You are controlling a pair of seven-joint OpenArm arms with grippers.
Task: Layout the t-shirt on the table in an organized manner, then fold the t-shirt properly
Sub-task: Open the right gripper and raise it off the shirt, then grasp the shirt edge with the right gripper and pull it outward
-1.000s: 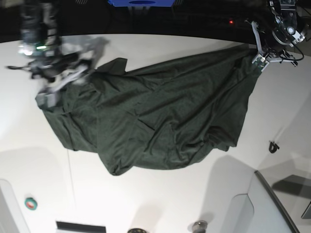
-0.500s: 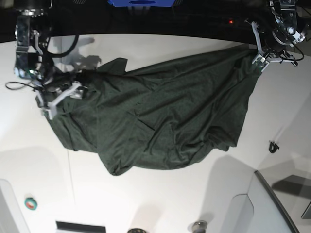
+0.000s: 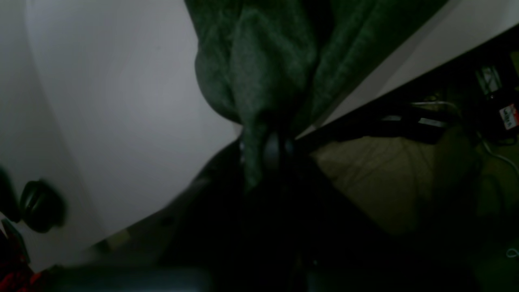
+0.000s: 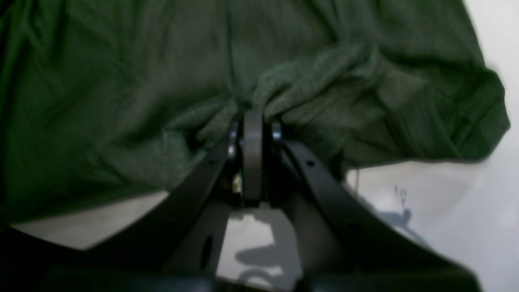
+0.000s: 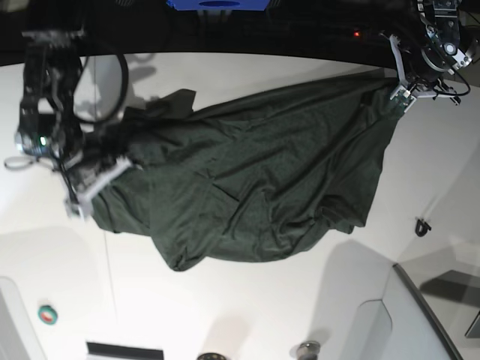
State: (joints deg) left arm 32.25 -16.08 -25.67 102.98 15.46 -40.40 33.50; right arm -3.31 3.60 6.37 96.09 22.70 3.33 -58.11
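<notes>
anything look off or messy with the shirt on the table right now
Yes. The t-shirt lies crumpled on the table, full of folds, not spread flat. Both grippers pinch it at opposite ends: the left gripper near the table's far edge, the right gripper bunching a fold of cloth.

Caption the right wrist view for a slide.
Right gripper shut on a bunched fold of the t-shirt above the table.

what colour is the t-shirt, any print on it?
Dark green t-shirt, plain, no print visible. Shows best in the base view.
</notes>
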